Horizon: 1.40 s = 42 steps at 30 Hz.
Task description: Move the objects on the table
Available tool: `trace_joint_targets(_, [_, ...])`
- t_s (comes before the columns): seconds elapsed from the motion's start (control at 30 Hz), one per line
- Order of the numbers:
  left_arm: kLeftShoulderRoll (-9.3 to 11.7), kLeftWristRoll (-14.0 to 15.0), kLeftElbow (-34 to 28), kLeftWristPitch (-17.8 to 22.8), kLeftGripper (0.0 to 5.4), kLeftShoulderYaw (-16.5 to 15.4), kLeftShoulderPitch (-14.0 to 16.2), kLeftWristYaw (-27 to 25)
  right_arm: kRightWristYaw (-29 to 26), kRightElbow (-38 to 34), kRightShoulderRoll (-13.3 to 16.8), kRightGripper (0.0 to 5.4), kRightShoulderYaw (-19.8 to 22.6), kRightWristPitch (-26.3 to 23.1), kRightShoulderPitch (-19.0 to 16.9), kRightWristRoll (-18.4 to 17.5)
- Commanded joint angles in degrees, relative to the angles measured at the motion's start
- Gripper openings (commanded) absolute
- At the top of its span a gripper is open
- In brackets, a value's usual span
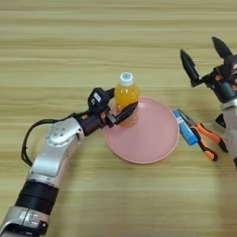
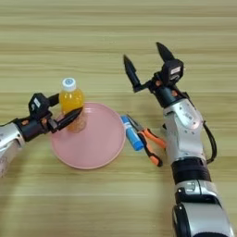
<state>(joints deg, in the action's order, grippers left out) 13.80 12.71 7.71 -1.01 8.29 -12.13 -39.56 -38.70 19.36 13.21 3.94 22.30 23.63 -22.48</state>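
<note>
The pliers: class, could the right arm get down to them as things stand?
Probably yes. The right gripper hangs open above the table beyond the pliers, and nothing covers them; only the blue stick lies close beside them.

The table (image 1: 55, 55) is light wood with a smooth, faintly satin grain. The pink plate (image 1: 152, 143) looks like smooth matt plastic. The bottle (image 1: 127, 98) is clear glossy plastic with a white plastic cap. The pliers (image 2: 149, 140) have orange rubbery handles and dull metal jaws; the blue stick (image 2: 132, 134) seems plastic.
</note>
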Motion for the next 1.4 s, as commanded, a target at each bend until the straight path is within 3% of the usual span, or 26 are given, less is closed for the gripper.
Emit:
trace_joint_targets(0.03, [0.8,0.4,-3.4,0.0,3.31,-0.2,-1.4,-1.1,-6.8,-10.5,4.0,5.4,-3.2,-9.3,-3.5,-3.2])
trace_joint_targets(0.37, [1.4,0.1,-6.4,-0.1,3.31,0.2,-1.1,-2.0,-16.6,-15.3,9.3,5.4,-5.5,-20.8,-3.9,-4.7])
trace_joint_targets(0.67, [1.5,0.1,-8.1,0.3,3.31,0.2,-0.7,-2.4,-21.7,-17.8,11.7,5.4,-8.3,-24.8,-5.1,-2.5])
trace_joint_targets(0.83, [1.6,0.2,-9.0,0.4,3.31,0.3,-0.5,-2.7,-21.8,-15.2,12.2,5.4,-11.3,-23.0,-4.6,2.8])
trace_joint_targets(1.17, [2.0,0.6,-10.3,0.4,3.31,0.3,-0.2,-3.6,-19.6,-9.2,9.9,5.4,-16.4,-18.1,-3.6,11.5])
trace_joint_targets(1.4, [2.2,0.8,-10.5,0.5,3.31,0.2,0.3,-3.9,-17.4,-6.6,7.3,5.4,-16.4,-16.4,-2.0,13.1])
